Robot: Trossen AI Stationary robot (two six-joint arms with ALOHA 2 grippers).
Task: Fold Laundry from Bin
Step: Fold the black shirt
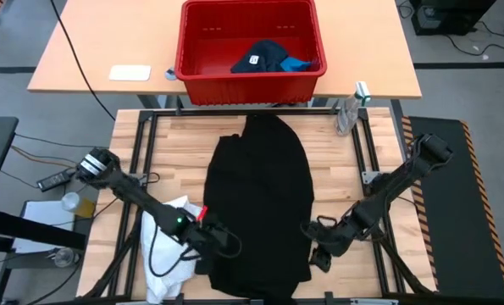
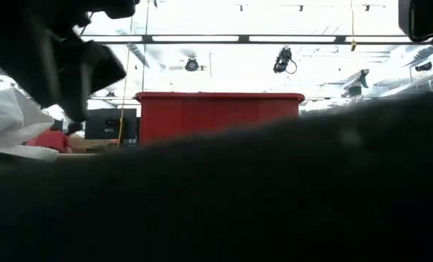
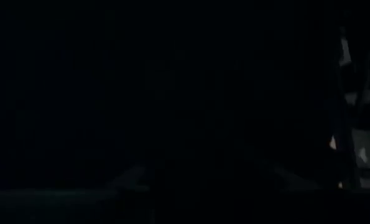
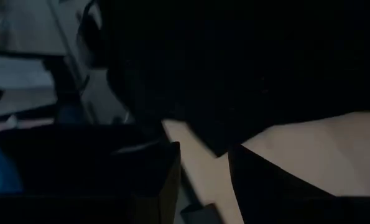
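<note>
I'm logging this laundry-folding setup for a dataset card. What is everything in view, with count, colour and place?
black garment: one, black, spread lengthwise on the wooden work table.
white garment: one, white, bunched at the table's near left, under the left arm.
bin: one, red, on the far desk.
dark navy garment: one, navy with a white tag, inside the bin.
bright blue garment: one, blue, in the bin beside the navy one.
white pad: one, on the far desk, left of the bin.
left gripper: dark, at the black garment's left edge.
right gripper: dark, at its right edge.
</note>
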